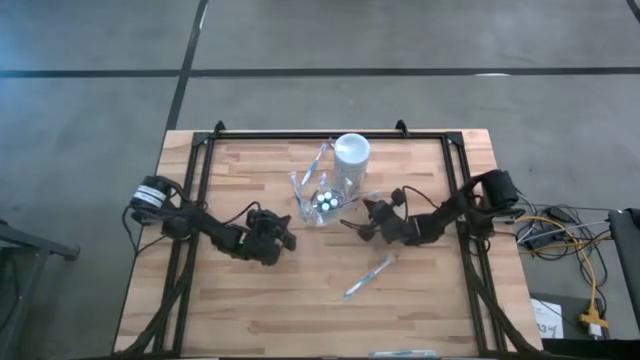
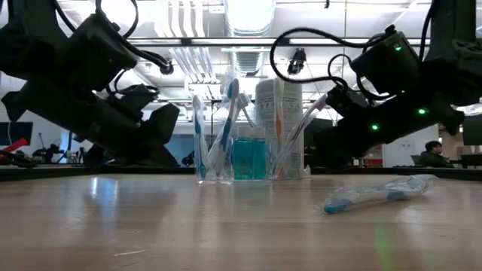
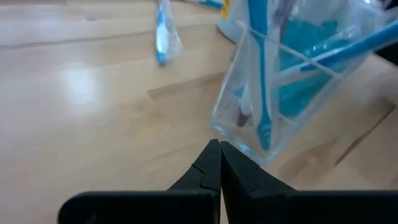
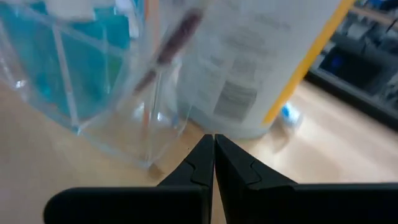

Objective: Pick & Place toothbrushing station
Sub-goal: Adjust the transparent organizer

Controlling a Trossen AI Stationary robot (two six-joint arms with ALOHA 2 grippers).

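Clear plastic is what both my arms face: the small clear holder (image 1: pixel 318 203) stands near the middle of the wooden table (image 1: pixel 230 300), with teal tubes (image 1: pixel 326 201) and toothbrushes (image 2: pixel 226 124) upright inside it and the white cup (image 1: pixel 351 153) touching its far side. My left gripper (image 1: pixel 287 238) sits just to the holder's left with its fingers pressed together on nothing, and my right gripper (image 1: pixel 349 224) sits just to its right, pinched closed and empty too. One wrapped toothbrush (image 1: pixel 367 277) lies flat on the boards nearer the front, apart from both grippers.
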